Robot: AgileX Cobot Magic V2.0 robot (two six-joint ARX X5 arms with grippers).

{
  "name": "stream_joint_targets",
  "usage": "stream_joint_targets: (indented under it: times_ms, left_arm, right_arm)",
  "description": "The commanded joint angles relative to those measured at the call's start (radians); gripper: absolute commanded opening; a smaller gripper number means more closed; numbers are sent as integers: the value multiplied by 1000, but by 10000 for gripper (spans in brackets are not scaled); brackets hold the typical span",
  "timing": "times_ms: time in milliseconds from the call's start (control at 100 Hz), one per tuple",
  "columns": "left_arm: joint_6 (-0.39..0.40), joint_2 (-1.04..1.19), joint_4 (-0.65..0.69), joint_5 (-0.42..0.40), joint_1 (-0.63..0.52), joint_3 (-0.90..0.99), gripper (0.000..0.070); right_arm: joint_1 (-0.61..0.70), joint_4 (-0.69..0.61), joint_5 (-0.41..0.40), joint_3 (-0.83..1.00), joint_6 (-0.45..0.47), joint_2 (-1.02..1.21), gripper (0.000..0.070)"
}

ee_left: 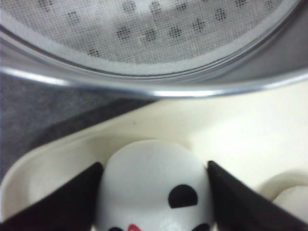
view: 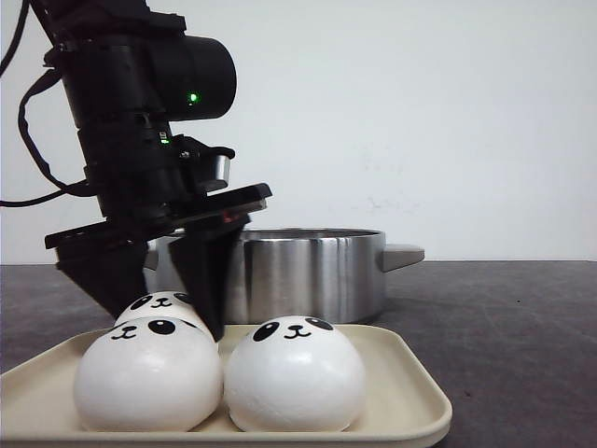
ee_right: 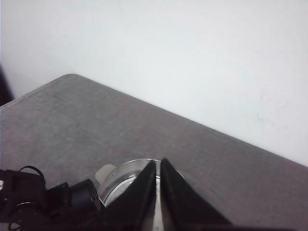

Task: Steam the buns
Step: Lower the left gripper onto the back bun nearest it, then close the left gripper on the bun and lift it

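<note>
Three panda-faced buns show on the cream tray [view: 410, 397]: front left [view: 149, 378], front right [view: 294, 378] and one behind [view: 160, 301]. My left gripper [view: 166, 324] reaches down over the back bun [ee_left: 151, 183]. Its black fingers [ee_left: 77, 197] are closing on both sides of the bun, which rests on the tray [ee_left: 231, 125]. The edge of another bun [ee_left: 293, 202] shows beside it. A fourth bun is not in view. My right gripper [ee_right: 158, 161] is shut and empty, high above the table, and is outside the front view.
A steel pot [view: 312, 271] with a side handle [view: 401, 254] stands just behind the tray. Its rim [ee_left: 159, 91] and perforated mesh steamer insert [ee_left: 144, 29] fill the upper part of the left wrist view. The pot [ee_right: 120, 180] also shows below the right gripper, on the dark grey table [view: 513, 317].
</note>
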Motion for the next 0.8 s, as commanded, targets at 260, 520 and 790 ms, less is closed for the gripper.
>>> stream_joint_targets:
  times_ms: [260,520,790]
  left_arm:
    - [-9,-74,4,-12,-10,15,10]
    - [-10,-343,66,-1,-15,15,10]
    - [-10,-407,283,-102,28,44,10]
  right_arm:
    - [12,-13,29,16,11,12,6]
    - [13,-16,23,16,22,12,6]
    - [47,-2,23,16,37,13,6]
